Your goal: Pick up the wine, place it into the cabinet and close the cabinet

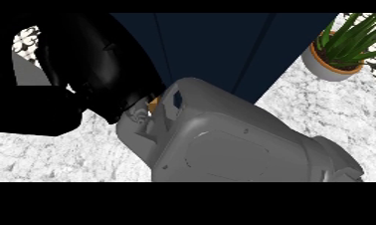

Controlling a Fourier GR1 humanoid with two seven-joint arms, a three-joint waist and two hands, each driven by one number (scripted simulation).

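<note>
**Black hand and grey forearm close before a dark cabinet front**

Black hand, seen very close, fills the upper left of the head view as a glossy dark mass; whether its fingers are curled or straight cannot be made out, nor can it be said with certainty which of the robot's hands it is. Joined to it, a grey forearm rises from the lower edge and covers the centre and lower right. A small orange patch shows in the gap between hand and forearm; what it belongs to cannot be told. Behind both stands a dark navy cabinet front with thin vertical seams, its lower part hidden by the arm. A white, speckled marble-like counter shows at lower left and again at right. At the upper right, a potted plant with long green leaves sits in a pale bowl-shaped pot with an orange-brown rim, partly cut off by the edge. The wine is not visible anywhere; no second hand can be distinguished.
</note>
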